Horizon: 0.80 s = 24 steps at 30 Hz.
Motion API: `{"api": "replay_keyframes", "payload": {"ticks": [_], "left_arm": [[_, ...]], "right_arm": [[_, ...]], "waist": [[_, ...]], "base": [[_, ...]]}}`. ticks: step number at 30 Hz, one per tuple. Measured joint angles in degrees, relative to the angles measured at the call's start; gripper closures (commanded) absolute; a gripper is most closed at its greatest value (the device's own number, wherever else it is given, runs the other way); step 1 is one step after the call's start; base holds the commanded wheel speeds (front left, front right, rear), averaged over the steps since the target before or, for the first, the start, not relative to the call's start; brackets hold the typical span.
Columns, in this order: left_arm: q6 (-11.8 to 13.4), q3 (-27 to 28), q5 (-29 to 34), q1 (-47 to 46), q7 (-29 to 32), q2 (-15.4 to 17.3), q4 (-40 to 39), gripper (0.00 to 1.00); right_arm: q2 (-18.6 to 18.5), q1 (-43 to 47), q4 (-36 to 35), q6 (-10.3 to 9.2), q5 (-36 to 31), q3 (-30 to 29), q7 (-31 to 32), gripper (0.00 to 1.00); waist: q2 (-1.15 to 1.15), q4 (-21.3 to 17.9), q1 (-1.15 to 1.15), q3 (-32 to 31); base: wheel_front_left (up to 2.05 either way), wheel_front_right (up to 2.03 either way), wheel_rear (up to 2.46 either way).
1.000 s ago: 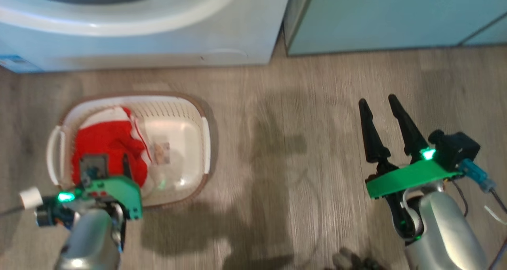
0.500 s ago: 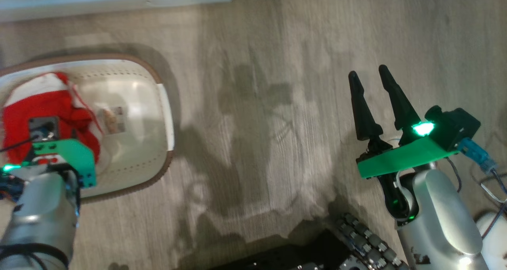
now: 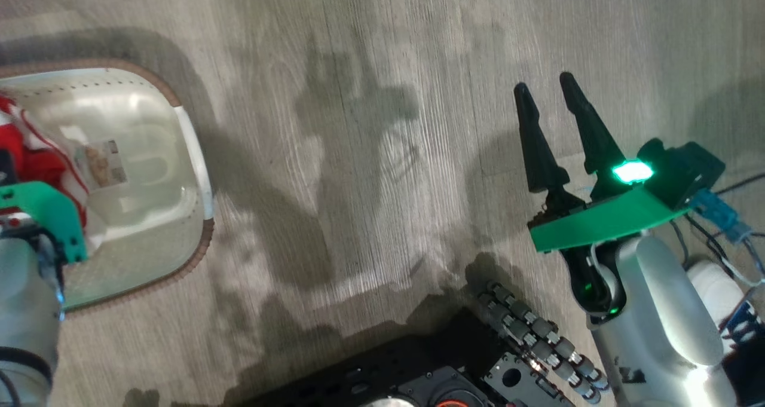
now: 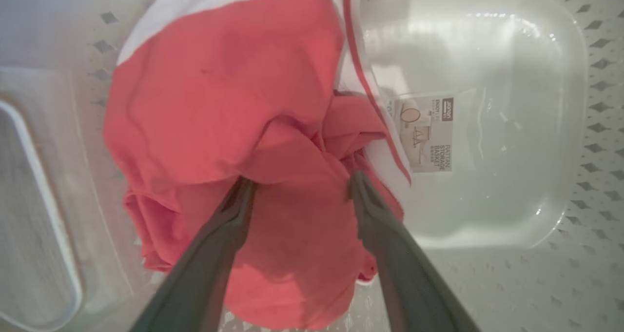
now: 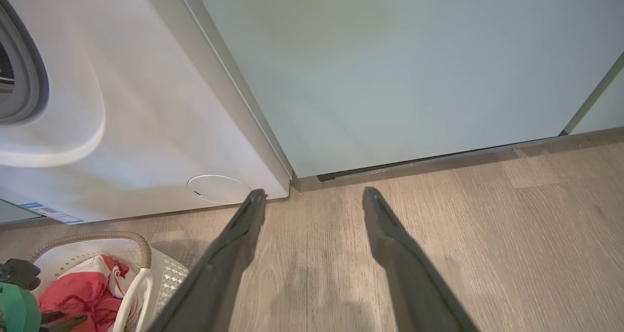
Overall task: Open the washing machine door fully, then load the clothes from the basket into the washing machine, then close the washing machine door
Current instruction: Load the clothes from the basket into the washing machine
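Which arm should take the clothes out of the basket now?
Left. The left gripper is open, fingertips down at the red clothes inside the basket. The right gripper, also open, hangs over the floor, well to the basket's side.

The left hand (image 4: 301, 183) points down into the basket (image 3: 206, 245). Its two dark fingers (image 4: 214, 244) are spread, with a wide gap between the tips. Its green wrist plate (image 3: 45, 213) sits over the inside of the basket, at the end of the pale left forearm (image 3: 24, 317). The right hand (image 3: 544, 84) hangs well to the right of the basket. Its fingers are parted and point away from the robot's body, and the silvery right forearm (image 3: 663, 317) slopes up to it.
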Motion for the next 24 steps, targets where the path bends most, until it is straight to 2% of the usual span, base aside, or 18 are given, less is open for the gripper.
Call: {"api": "replay_keyframes", "payload": {"ticks": [12, 13, 14, 15, 16, 24], "left_arm": [[0.47, -1.26, 0.37, -3.52, 2.53, 3.63, 0.12, 0.0], [0.47, -1.32, 0.36, -3.63, 2.88, 3.63, 0.11, 0.12], [0.47, -1.33, 0.36, -3.66, 3.24, 3.63, 0.11, 0.57], [0.46, -1.4, 0.36, -3.66, 3.54, 3.65, 0.13, 0.94], [0.36, -1.48, 0.36, -3.65, 3.89, 3.75, 0.15, 1.0], [-1.69, -1.63, -0.67, -2.89, 4.26, 4.99, 0.31, 1.0]], "right_arm": [[0.01, -1.71, -0.9, 0.0, 1.44, 0.79, -0.01, 0.0], [0.01, -1.77, -0.89, 0.0, 1.45, 0.85, -0.01, 0.0], [0.01, -1.77, -0.88, 0.0, 1.45, 0.87, -0.01, 0.0], [0.01, -1.77, -0.87, 0.0, 1.45, 0.91, -0.01, 0.0], [0.01, -1.77, -0.87, 0.0, 1.45, 1.0, -0.01, 0.0], [0.01, -2.37, -0.53, 0.0, 1.43, 1.14, -0.01, 0.0]], "waist": [[0.0, -1.35, 0.0, 4.6], [0.0, -1.43, 0.0, 4.67], [0.0, -1.46, 0.0, 4.65], [0.0, -1.5, 0.0, 4.59], [0.0, -1.53, 0.0, 4.51], [0.0, -1.33, 0.0, 3.09]], "base": [[0.0, 0.0, 0.0], [0.0, 0.0, 0.0], [0.0, 0.0, 0.0], [0.0, 0.0, 0.0], [0.0, 0.0, 0.0], [0.0, 0.0, 0.0]]}}
